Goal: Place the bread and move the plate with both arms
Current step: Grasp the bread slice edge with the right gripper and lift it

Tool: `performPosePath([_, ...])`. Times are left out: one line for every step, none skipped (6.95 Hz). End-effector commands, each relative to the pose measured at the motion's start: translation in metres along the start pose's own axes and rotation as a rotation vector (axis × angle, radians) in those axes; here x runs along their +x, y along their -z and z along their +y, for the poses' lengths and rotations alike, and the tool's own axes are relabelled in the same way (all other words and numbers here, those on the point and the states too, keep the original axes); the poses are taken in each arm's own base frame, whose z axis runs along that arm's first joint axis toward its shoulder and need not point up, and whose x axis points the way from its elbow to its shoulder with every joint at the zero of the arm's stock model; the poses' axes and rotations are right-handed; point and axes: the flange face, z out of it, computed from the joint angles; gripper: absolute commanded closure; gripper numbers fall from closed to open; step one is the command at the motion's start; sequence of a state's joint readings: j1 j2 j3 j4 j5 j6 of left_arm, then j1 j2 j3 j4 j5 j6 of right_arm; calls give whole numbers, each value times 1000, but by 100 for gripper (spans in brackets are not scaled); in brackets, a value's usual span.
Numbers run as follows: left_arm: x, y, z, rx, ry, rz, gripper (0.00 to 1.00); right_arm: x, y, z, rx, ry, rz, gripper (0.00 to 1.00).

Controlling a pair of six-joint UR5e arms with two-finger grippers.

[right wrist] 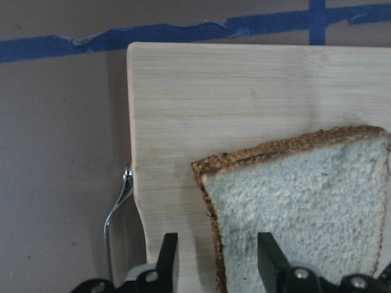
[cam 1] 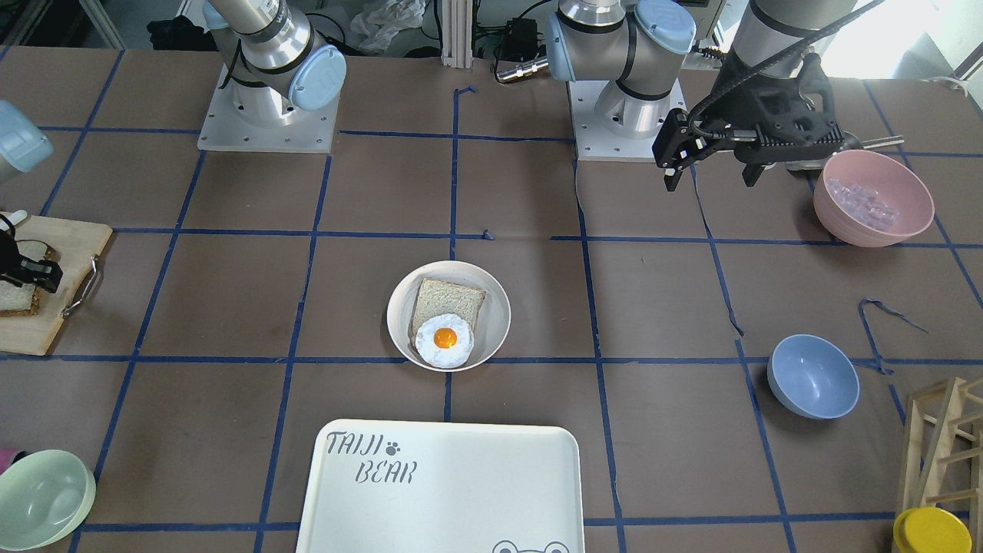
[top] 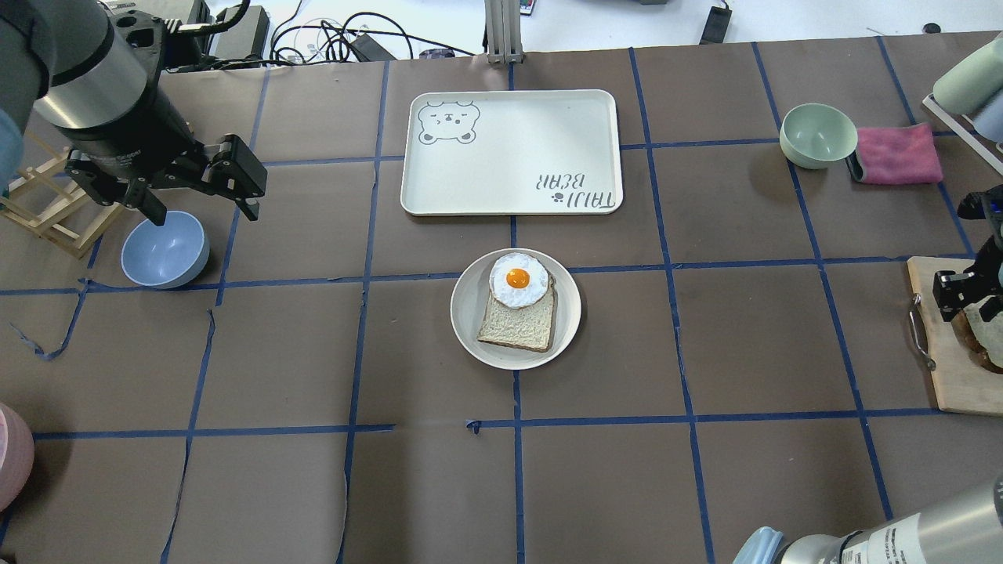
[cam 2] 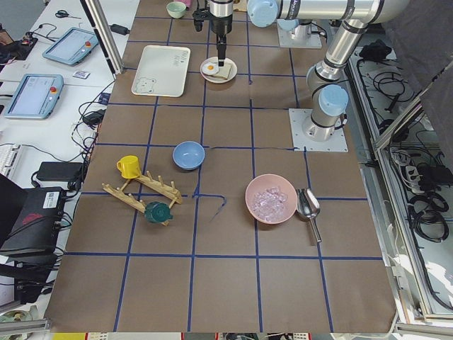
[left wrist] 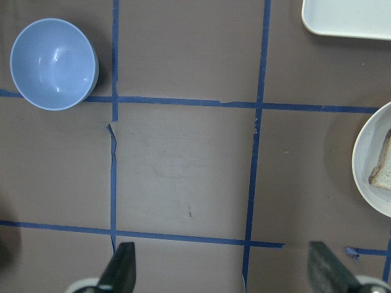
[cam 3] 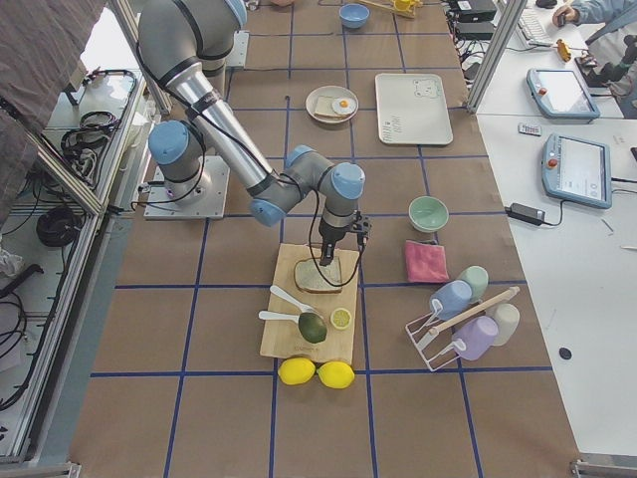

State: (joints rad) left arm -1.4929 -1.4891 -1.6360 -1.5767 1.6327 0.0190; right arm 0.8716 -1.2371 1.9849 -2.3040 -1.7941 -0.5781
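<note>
The bread (right wrist: pixel 299 207), pale grey with a dark brown crust, lies flat on a wooden cutting board (right wrist: pixel 214 97) at the table's right end; it also shows in the overhead view (top: pixel 991 337). My right gripper (right wrist: pixel 217 256) is open low over it, with its fingers on either side of the slice's crust edge; in the overhead view it is at the board (top: pixel 960 294). The plate (top: pixel 470 329) sits mid-table and holds a paler slice (top: pixel 517 325) with a fried egg (top: pixel 518 279). My left gripper (top: pixel 204 213) is open and empty, held above the table beside the blue bowl (top: pixel 164 249).
The white TAIJI BEAR tray (top: pixel 509 149) lies just beyond the plate. A green bowl (top: pixel 817 135) and a pink cloth (top: pixel 897 154) are at the far right. A pink bowl (cam 1: pixel 873 198) sits near the left arm's base. A wooden rack (top: pixel 47 211) stands at the far left.
</note>
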Motion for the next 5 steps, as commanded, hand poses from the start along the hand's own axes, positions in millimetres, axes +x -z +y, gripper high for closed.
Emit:
performPosePath([2, -7, -4, -13, 12, 8, 0, 0, -1, 1, -8, 2, -3, 76])
performPosePath([3, -7, -4, -13, 12, 10, 0, 0, -1, 1, -7, 0, -2, 78])
performPosePath([4, -9, -5, -16, 14, 28, 0, 0, -3, 0, -9, 1, -3, 81])
performPosePath([7, -9, -5, -17, 34, 43, 0, -1, -9, -2, -13, 2, -9, 81])
performPosePath([7, -8, -4, -14, 37, 42, 0, 2, -4, -3, -5, 0, -3, 87])
